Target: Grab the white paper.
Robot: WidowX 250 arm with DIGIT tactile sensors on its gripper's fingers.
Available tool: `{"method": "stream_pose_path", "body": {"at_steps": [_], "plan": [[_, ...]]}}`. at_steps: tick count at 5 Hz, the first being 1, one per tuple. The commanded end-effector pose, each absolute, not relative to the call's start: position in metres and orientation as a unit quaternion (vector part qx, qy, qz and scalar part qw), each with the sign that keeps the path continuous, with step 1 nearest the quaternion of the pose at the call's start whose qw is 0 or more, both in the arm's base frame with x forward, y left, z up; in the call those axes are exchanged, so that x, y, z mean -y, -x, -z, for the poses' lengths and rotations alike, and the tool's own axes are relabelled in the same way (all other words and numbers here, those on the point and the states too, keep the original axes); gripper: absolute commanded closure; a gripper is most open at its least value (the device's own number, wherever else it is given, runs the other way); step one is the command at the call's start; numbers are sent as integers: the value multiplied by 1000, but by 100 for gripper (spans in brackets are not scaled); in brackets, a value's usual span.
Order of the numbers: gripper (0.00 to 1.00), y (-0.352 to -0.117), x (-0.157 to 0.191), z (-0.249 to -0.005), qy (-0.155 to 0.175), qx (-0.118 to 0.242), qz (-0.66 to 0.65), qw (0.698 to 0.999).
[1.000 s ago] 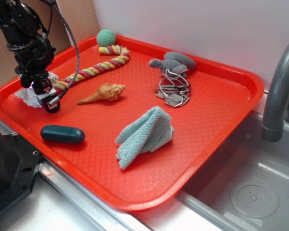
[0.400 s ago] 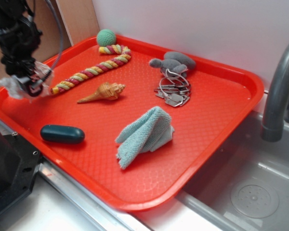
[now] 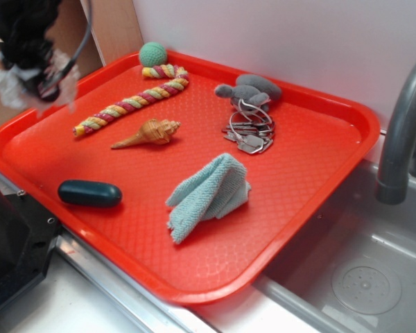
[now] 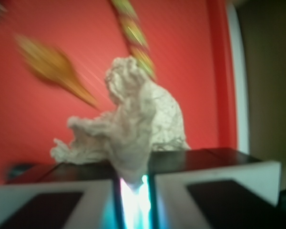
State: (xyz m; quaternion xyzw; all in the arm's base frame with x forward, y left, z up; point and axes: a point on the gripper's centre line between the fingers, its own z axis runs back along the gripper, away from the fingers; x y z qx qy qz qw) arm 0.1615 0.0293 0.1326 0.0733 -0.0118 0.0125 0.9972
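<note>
The white paper is a crumpled wad pinched between my two fingers, sticking up past them in the wrist view. My gripper is shut on it. In the exterior view the paper hangs blurred from the gripper at the far left, lifted above the left rim of the red tray. The arm itself is motion-blurred.
On the tray lie a braided rope toy with a green ball, a seashell, a dark green capsule, a light-blue cloth, and keys with a grey plush. A sink and faucet stand at the right.
The gripper has risen up and to the left off the tray, carrying the white paper with it. Everything else on the tray has stayed in place.
</note>
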Motion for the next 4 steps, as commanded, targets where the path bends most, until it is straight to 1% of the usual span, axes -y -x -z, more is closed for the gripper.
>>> {"method": "stream_pose_path", "body": {"at_steps": [1,2,3,4], "plan": [[100,-206,13,-195,50,68,-36,996],[100,-218,12,-213,47,77,-43,995],[100,-214,3,-227,6,75,-67,995],[100,-199,-7,-239,-3,95,-86,992]]}}
